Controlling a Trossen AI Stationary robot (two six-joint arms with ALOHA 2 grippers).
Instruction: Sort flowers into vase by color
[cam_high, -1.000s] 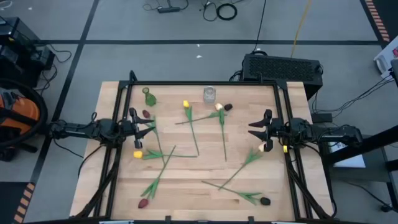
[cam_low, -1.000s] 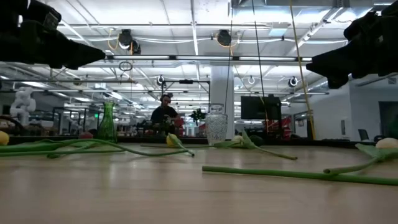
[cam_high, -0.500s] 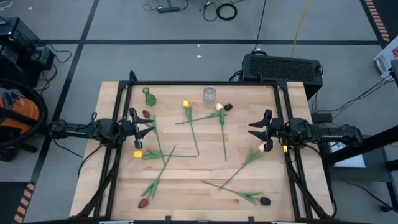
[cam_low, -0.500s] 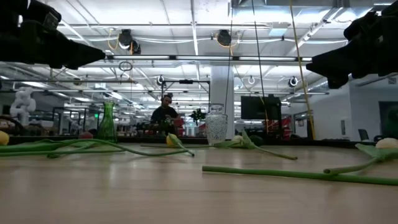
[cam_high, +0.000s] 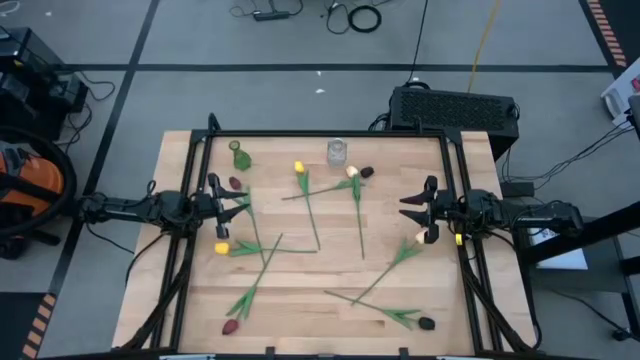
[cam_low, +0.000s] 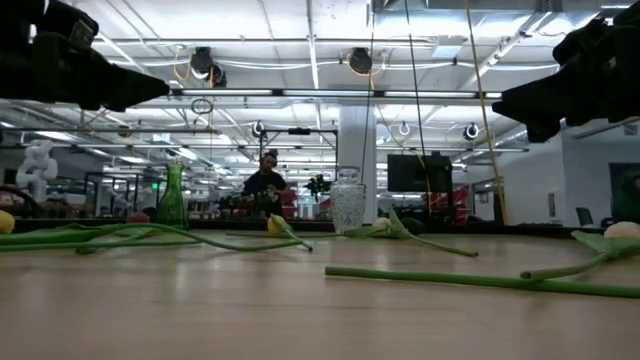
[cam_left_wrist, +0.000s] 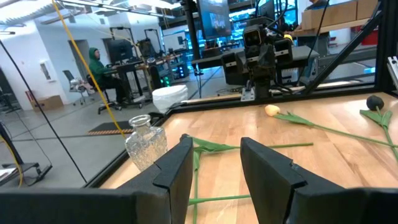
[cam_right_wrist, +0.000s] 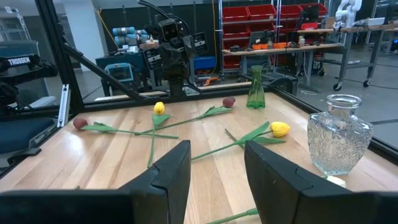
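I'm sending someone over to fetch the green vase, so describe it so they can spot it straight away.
Look along the far edge of the wooden table, toward the left arm's side. Two vases stand there: the green vase is slim and tall with a narrow neck, while its neighbour, the clear vase, is squat, rounded cut glass.

flowers (cam_high: 310, 208) | yellow, cream, maroon tulips | lying flat, scattered on table
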